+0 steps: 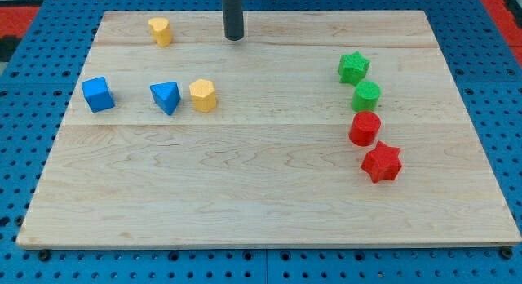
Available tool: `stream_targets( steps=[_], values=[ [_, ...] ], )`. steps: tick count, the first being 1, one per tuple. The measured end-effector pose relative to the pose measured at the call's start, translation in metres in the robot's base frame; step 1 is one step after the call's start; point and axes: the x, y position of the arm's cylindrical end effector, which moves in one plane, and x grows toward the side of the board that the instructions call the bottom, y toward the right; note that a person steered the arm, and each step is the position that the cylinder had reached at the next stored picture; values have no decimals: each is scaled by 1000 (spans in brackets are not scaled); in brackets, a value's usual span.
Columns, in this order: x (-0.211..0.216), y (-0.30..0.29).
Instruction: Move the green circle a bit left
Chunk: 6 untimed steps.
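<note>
The green circle (pixel 366 95) sits on the wooden board (pixel 261 194) at the view's right, just below a green star (pixel 354 68) and just above a red circle (pixel 364 129). My tip (pixel 234 37) is near the view's top centre, far to the left of and above the green circle, touching no block.
A red star (pixel 382 162) lies below the red circle. At the view's left are a blue cube (pixel 98 95), a blue triangle (pixel 165 97) and a yellow hexagon (pixel 203 95). Another yellow block (pixel 161 31) sits at the top left.
</note>
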Motion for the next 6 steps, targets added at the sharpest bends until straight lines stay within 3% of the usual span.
stream_targets(
  steps=[1,3,5,6],
  values=[
    [1,32],
    [1,182],
    [2,284],
    [27,310]
  ],
)
